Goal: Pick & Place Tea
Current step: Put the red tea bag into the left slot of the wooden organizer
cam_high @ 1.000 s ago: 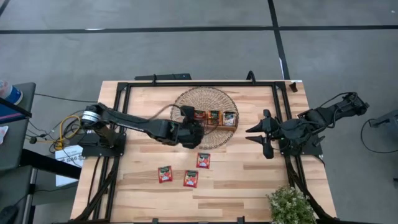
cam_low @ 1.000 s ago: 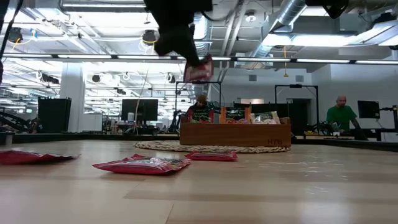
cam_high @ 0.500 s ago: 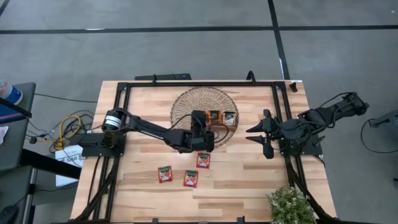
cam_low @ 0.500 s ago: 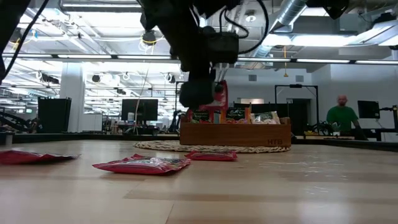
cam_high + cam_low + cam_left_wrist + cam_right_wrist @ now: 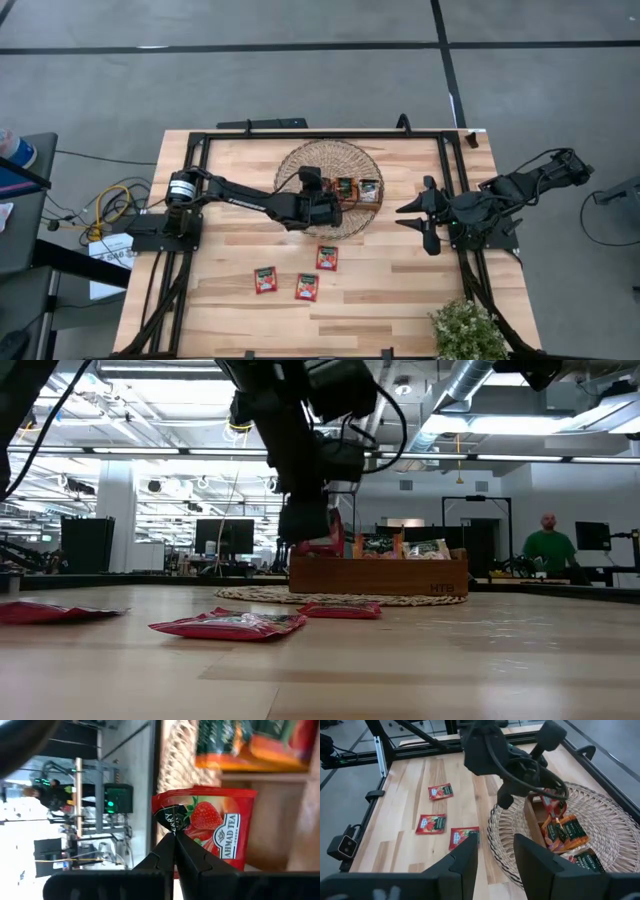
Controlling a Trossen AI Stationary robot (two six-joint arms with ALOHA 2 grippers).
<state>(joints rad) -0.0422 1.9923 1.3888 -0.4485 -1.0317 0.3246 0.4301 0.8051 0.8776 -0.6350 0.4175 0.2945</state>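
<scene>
Tea sachet (image 5: 212, 832) now lowered to tray (image 5: 378, 576).

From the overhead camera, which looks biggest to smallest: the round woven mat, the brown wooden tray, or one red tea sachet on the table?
1. Round woven mat
2. Brown wooden tray
3. Red tea sachet
</scene>
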